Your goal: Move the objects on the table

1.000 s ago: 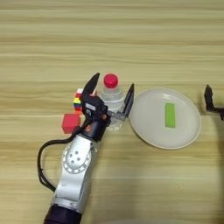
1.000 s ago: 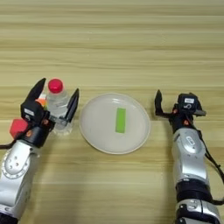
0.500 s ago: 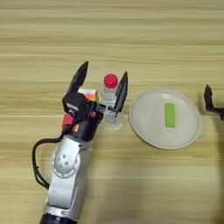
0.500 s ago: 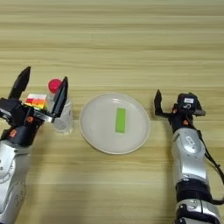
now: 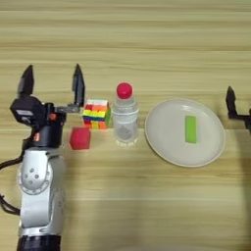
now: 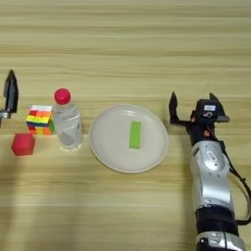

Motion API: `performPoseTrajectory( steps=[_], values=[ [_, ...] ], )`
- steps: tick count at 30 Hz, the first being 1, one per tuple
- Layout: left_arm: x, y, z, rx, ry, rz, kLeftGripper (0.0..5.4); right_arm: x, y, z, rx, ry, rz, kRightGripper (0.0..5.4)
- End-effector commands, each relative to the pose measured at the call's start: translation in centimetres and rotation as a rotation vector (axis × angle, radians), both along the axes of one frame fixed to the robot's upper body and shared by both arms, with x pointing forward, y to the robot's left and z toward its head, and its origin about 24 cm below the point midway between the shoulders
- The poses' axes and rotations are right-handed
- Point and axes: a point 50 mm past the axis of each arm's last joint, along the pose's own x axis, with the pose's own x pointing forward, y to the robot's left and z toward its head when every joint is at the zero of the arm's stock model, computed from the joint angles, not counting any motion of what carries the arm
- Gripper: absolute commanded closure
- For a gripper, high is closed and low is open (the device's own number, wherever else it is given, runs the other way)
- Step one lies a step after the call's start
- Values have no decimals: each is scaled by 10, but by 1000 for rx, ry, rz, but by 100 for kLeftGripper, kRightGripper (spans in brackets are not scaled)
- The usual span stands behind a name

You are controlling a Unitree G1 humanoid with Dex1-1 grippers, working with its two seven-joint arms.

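A small clear bottle with a red cap stands upright on the wooden table, just left of the white plate. A multicoloured puzzle cube sits touching or almost touching the bottle's left side. A plain red cube lies in front of the puzzle cube, a little left. My left gripper is open, left of the puzzle cube, holding nothing. My right gripper stands open to the right of the plate, starting to move.
The round white plate lies right of the bottle with a flat green strip on it. My left arm runs down to the lower left edge, my right arm to the lower right.
My left gripper has drawn back to the left, past the puzzle cube. The bottle stays upright beside the plate. The right arm has risen a little.
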Motion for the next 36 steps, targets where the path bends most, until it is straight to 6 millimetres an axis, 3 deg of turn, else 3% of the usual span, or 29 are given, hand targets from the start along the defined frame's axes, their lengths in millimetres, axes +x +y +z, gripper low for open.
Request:
performPoseTrajectory(
  steps=[1,5,12,20,36],
  values=[
    [7,11,-9,-8,64,66,2,-5,9,5,-27,-10,53,0],
    [13,18,-21,-8,121,103,2,-11,22,12,-44,-34,118,0],
    [25,21,-53,42,263,125,2,-30,57,23,-38,-62,395,0],
    [30,20,-65,45,299,109,2,-58,96,23,-40,-21,779,0],
    [34,19,-69,45,303,111,2,-49,143,14,-116,27,1001,0]
  ],
)
